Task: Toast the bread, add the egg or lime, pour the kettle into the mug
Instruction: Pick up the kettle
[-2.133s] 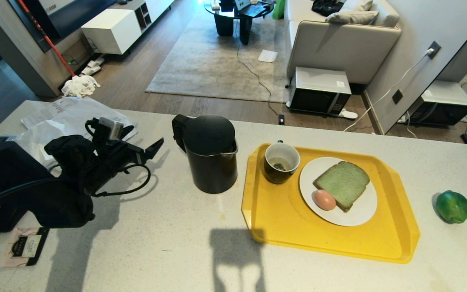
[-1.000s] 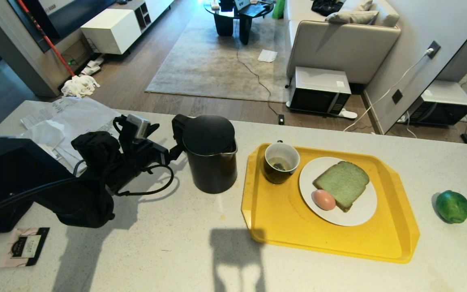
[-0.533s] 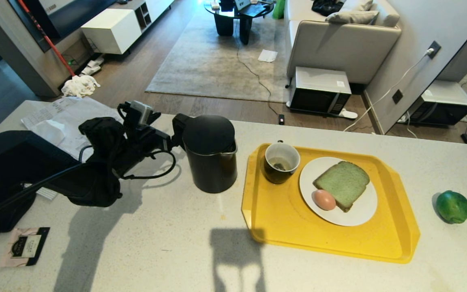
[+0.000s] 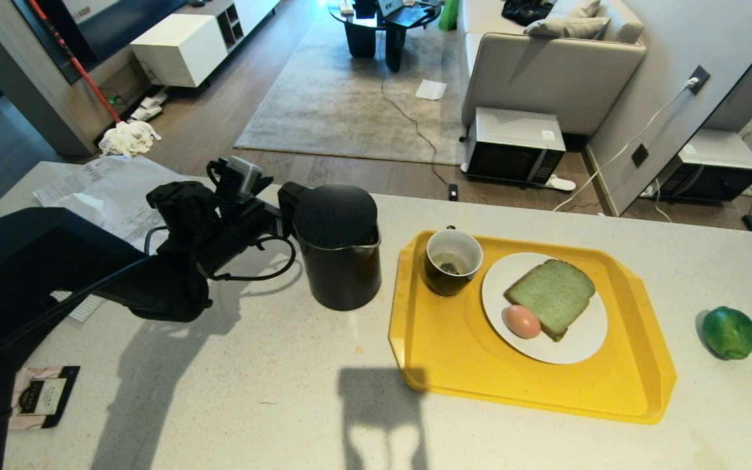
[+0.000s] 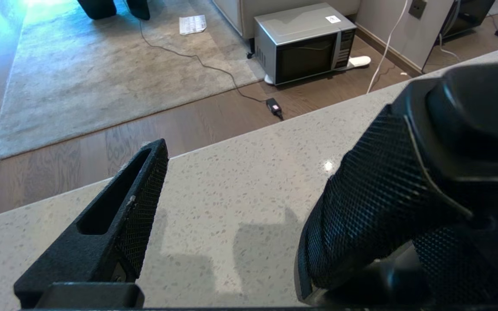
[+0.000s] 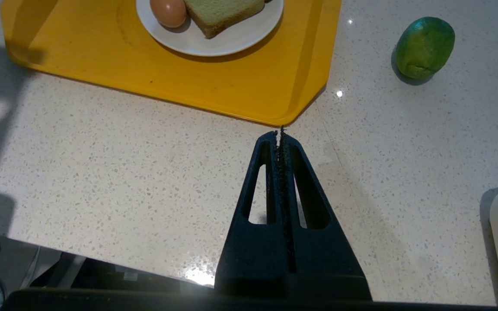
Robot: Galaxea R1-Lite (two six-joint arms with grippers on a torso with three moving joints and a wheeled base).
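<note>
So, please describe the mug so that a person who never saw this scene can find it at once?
Find the yellow tray on the pale counter, right of the tall black kettle. The mug stands in the tray's far left corner, beside the white plate holding the bread and the egg. It is the only cup: short, glossy black outside, white inside.

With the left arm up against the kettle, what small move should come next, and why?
Probably close the left end effector on the kettle handle: its fingers stand open, with the handle between them, and the mug awaits pouring.
</note>
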